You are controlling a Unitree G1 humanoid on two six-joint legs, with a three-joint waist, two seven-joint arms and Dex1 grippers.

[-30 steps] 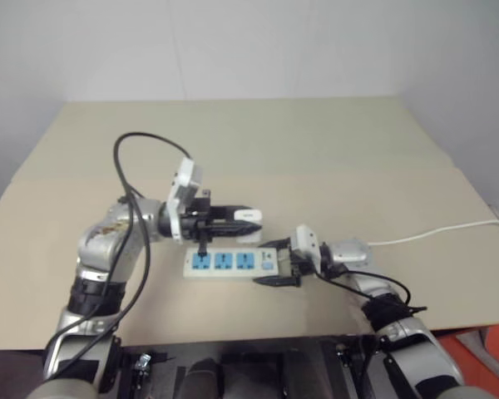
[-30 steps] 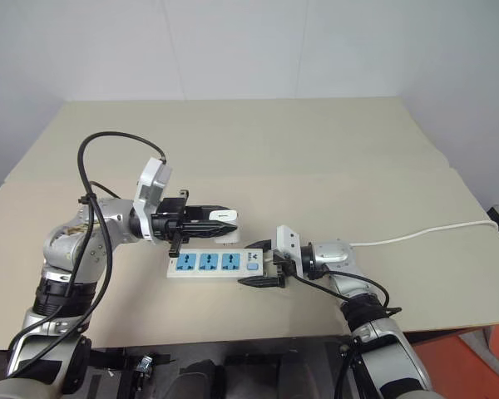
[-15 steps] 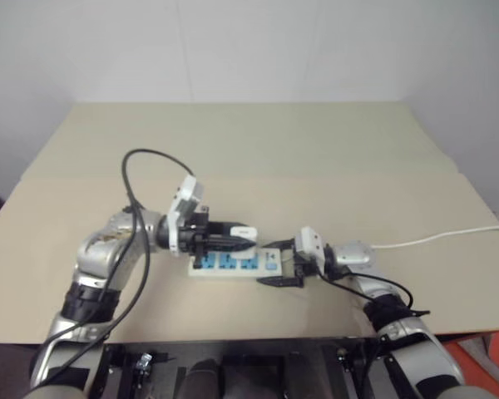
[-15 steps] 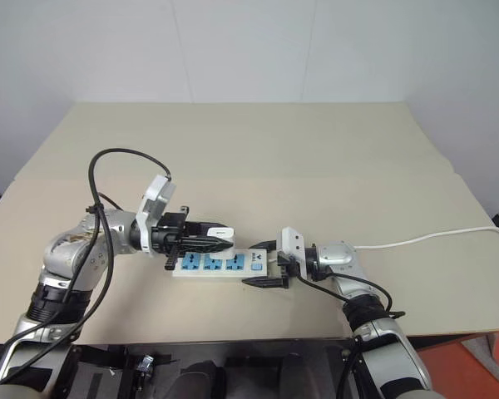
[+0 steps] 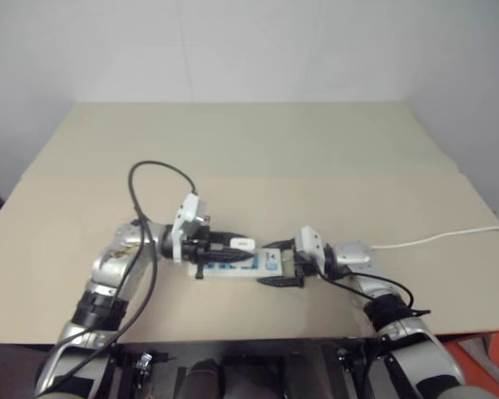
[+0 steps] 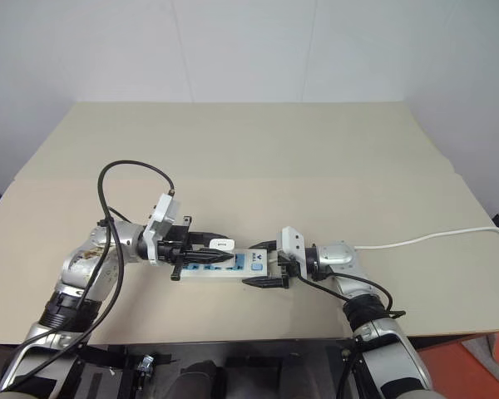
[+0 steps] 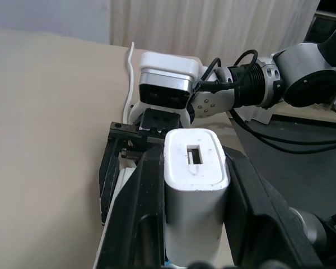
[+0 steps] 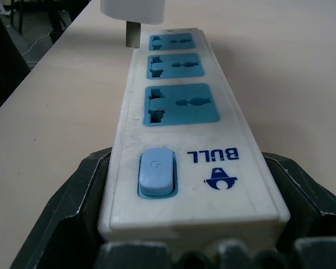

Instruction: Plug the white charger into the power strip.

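- The power strip (image 8: 179, 123) lay flat on the tan table (image 5: 316, 158), its switch end sitting between the fingers of the right gripper (image 5: 280, 264), which braced it from both sides.
- The white charger (image 7: 195, 185) was clamped between the fingers of the left gripper (image 5: 233, 247), its metal prong hanging just above the strip's far sockets, not inserted.
- The left arm reached level toward the right, low over the strip; the right forearm pointed left, slightly downward.
- A thin white cord (image 5: 437, 238) trailed off to the table's right edge.
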